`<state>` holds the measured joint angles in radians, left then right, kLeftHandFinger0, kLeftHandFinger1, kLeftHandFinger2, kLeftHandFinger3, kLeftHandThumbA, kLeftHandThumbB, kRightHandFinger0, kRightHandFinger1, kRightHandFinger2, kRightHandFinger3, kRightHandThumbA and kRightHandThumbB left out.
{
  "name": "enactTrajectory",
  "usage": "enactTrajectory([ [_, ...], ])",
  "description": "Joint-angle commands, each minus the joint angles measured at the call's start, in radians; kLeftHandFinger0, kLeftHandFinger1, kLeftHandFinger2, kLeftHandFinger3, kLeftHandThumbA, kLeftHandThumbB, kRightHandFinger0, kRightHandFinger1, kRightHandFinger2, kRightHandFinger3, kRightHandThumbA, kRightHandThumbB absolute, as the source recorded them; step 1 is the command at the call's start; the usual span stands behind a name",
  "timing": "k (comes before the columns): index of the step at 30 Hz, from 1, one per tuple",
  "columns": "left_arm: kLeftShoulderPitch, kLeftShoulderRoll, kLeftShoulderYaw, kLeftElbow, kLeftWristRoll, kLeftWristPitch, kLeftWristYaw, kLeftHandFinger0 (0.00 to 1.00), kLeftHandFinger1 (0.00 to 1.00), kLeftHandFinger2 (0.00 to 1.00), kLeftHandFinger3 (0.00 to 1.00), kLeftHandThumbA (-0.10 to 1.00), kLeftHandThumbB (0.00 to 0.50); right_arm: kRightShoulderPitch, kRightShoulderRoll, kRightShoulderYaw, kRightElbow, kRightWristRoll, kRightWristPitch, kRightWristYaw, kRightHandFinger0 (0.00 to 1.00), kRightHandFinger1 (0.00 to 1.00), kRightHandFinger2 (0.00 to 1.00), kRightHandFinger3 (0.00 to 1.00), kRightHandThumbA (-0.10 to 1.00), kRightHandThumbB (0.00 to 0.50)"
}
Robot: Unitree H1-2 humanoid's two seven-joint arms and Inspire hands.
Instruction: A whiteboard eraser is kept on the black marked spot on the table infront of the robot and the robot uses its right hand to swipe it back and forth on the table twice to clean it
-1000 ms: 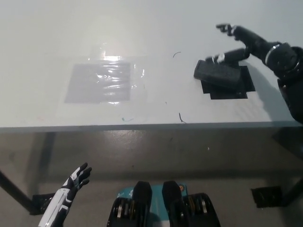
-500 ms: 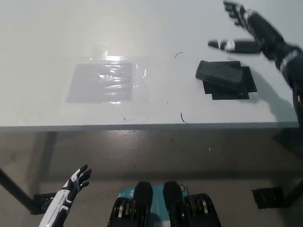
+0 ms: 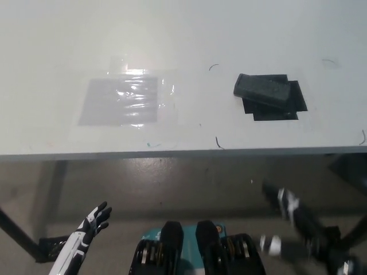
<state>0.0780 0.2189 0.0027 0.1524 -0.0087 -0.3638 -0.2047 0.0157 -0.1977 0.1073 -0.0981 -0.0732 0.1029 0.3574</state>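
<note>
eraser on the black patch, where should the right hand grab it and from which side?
Judging by its pose, grip the whiteboard eraser across its short width, coming from above on the right. It lies flat, long axis slightly skewed on the black marked spot. The right hand is low, in front of the table edge.

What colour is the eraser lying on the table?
The eraser is dark grey to black, resting on a black marked spot; the head view shows it.

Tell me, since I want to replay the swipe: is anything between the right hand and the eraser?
Yes: the table edge. The right hand, blurred, hangs in front of the table edge, while the eraser lies on the black mark. The tabletop around it looks bare.
</note>
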Motion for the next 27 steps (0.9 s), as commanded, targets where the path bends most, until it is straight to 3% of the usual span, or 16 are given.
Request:
enactTrajectory([
  [1,-0.011,0.000,-0.002,-0.024,0.012,-0.085,0.014,1.00,1.00,1.00,1.00,1.00,0.434,0.267,0.252,0.086,-0.486,0.223,-0.573,-0.119,1.00,1.00,1.00,1.00,1.00,0.324],
  [2,-0.010,0.000,-0.001,-0.027,0.013,-0.081,0.015,1.00,1.00,1.00,1.00,1.00,0.440,0.256,0.279,0.077,-0.435,0.168,-0.573,-0.137,1.00,1.00,1.00,1.00,1.00,0.239],
  [4,-0.010,0.000,-0.001,-0.029,0.013,-0.073,0.015,1.00,1.00,1.00,1.00,1.00,0.444,0.229,0.289,0.065,-0.350,0.112,-0.573,-0.148,1.00,1.00,1.00,1.00,1.00,0.167],
  [5,-0.009,-0.001,0.000,-0.029,0.009,-0.072,0.014,1.00,1.00,1.00,1.00,1.00,0.444,0.215,0.289,0.059,-0.310,0.080,-0.573,-0.160,1.00,1.00,1.00,1.00,1.00,0.179],
  [7,-0.008,-0.004,0.000,-0.032,0.005,-0.071,0.013,1.00,1.00,1.00,1.00,1.00,0.433,0.178,0.300,0.038,-0.211,0.043,-0.573,-0.178,1.00,1.00,1.00,1.00,1.00,0.257],
  [8,-0.008,-0.004,-0.001,-0.032,0.005,-0.073,0.012,1.00,1.00,1.00,1.00,1.00,0.430,0.172,0.301,0.033,-0.192,0.050,-0.573,-0.171,1.00,1.00,1.00,1.00,1.00,0.143],
  [9,-0.006,-0.006,-0.003,-0.032,0.006,-0.079,0.011,1.00,1.00,1.00,1.00,1.00,0.428,0.139,0.301,0.006,-0.096,0.035,-0.573,-0.187,1.00,1.00,1.00,1.00,1.00,0.255],
  [11,-0.008,-0.010,-0.004,-0.028,0.011,-0.084,0.014,1.00,1.00,1.00,1.00,1.00,0.431,0.075,0.289,-0.036,0.065,0.032,-0.573,-0.203,1.00,1.00,1.00,1.00,1.00,0.216],
  [15,-0.026,-0.001,0.002,-0.033,0.017,-0.072,0.015,1.00,1.00,1.00,1.00,1.00,0.411,0.002,0.254,-0.067,0.204,0.031,-0.543,-0.193,1.00,1.00,1.00,1.00,1.00,0.263],
  [17,-0.043,-0.001,0.002,-0.034,0.016,-0.053,0.013,1.00,1.00,1.00,1.00,1.00,0.417,-0.013,0.256,-0.082,0.201,0.070,-0.497,-0.178,1.00,1.00,1.00,1.00,1.00,0.198],
  [20,-0.048,-0.002,0.002,-0.028,0.011,-0.048,0.012,1.00,1.00,1.00,1.00,1.00,0.413,-0.016,0.263,-0.093,0.204,0.089,-0.473,-0.169,1.00,1.00,1.00,1.00,1.00,0.212],
  [27,-0.049,-0.003,0.001,-0.008,0.036,-0.076,0.021,1.00,1.00,1.00,1.00,1.00,0.411,0.001,0.256,-0.084,0.229,0.061,-0.520,-0.176,1.00,1.00,1.00,1.00,1.00,0.149],
])
